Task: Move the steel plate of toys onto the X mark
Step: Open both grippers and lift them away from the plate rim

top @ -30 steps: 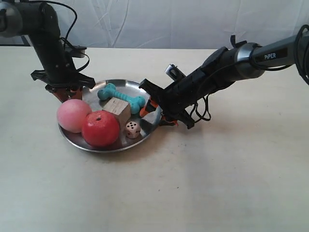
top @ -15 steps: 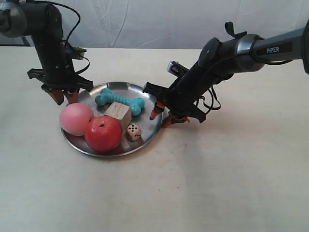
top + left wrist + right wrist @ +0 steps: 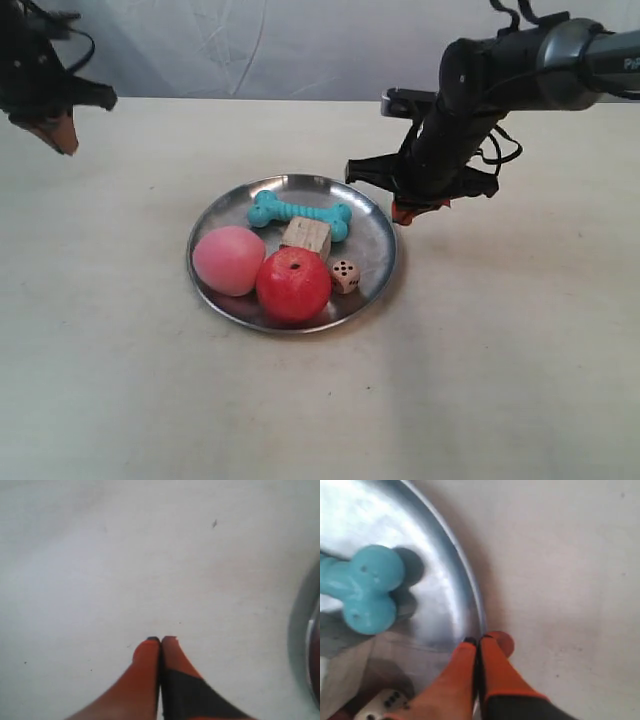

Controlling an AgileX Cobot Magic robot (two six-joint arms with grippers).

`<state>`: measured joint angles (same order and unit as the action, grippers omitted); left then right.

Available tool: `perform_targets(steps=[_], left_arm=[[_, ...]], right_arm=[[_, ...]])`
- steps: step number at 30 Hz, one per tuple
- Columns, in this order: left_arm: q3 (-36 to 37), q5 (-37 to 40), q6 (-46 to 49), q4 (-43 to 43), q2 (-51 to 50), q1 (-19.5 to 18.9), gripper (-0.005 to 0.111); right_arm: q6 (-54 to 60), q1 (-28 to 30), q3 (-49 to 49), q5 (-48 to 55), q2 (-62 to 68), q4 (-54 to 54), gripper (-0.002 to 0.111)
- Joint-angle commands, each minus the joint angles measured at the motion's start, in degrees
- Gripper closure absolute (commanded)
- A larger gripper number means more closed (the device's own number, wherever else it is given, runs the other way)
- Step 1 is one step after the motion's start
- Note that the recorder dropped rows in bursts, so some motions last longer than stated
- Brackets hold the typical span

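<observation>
The steel plate (image 3: 375, 222) lies flat on the cream table. It holds the turquoise bone (image 3: 300, 214), pink ball (image 3: 228, 260), red apple (image 3: 293, 284), wooden cube (image 3: 306, 237) and die (image 3: 345, 275). My right gripper (image 3: 404, 212) hovers shut just above the plate's rim (image 3: 465, 582), and its fingertips (image 3: 479, 641) pinch nothing. The bone (image 3: 367, 587) and die (image 3: 382, 704) show beside it. My left gripper (image 3: 60, 130) is far from the plate, shut and empty (image 3: 161, 640) over bare table. Only a sliver of the plate (image 3: 312, 645) shows there. No X mark is visible.
A pale backdrop (image 3: 300, 45) closes off the table's far edge. A small dark speck (image 3: 214, 524) marks the tabletop beyond the left gripper, too blurred to tell its shape. Cables hang from the right arm (image 3: 500, 80).
The left gripper has left the plate's rim and both grippers have gone from open to shut. The left arm pulled far away to the view's left and the right arm rose. The plate sits farther right in view.
</observation>
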<state>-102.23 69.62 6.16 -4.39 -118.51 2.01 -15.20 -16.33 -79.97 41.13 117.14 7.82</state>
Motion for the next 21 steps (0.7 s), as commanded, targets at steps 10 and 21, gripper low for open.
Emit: perform_targets(steps=[10,21], left_arm=[[10.3,-7.9,0.2,3.7,26.5,-0.9,0.107],[44.2,-37.1,0.4,-0.1,64.7,-0.8,0.107]], right_arm=[[2.7,0.4,0.4,-1.7,-4.0,-1.5,0.107],[6.8,0.1,26.9,-22.6,-27.1,-2.4,0.108]])
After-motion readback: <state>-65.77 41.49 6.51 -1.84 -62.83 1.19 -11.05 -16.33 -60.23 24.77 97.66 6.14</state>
